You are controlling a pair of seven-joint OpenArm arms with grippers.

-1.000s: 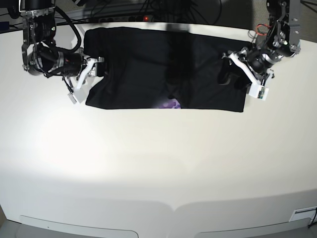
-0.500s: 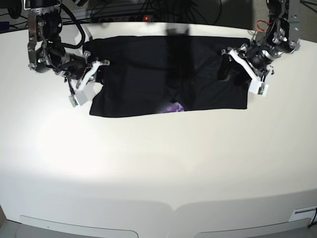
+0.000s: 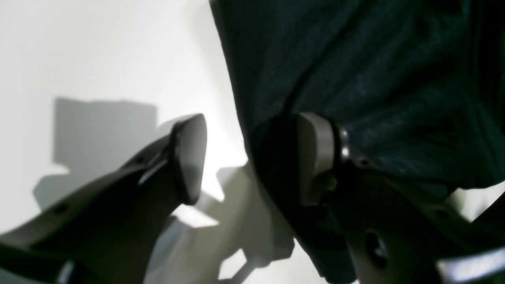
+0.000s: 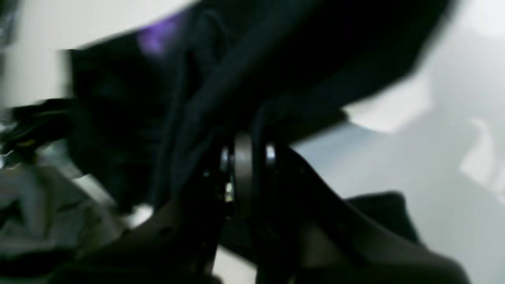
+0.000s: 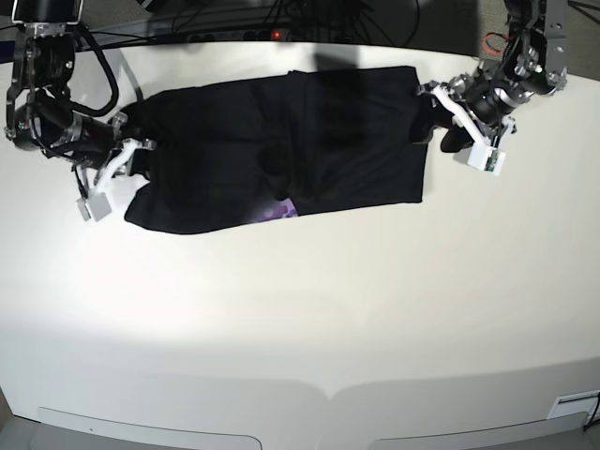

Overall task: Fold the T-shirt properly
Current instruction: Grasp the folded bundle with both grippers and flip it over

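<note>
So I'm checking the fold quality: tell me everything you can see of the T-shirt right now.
The T-shirt is black cloth, lying as a long, slightly skewed band across the far part of the white table, with soft wrinkles near its middle. A bit of purple print peeks out at its near edge. The right pincer is shut on its end on the base view's left. The left pincer is open, one finger against the cloth.

Motion blur smears the T-shirt around the right hand.
</note>
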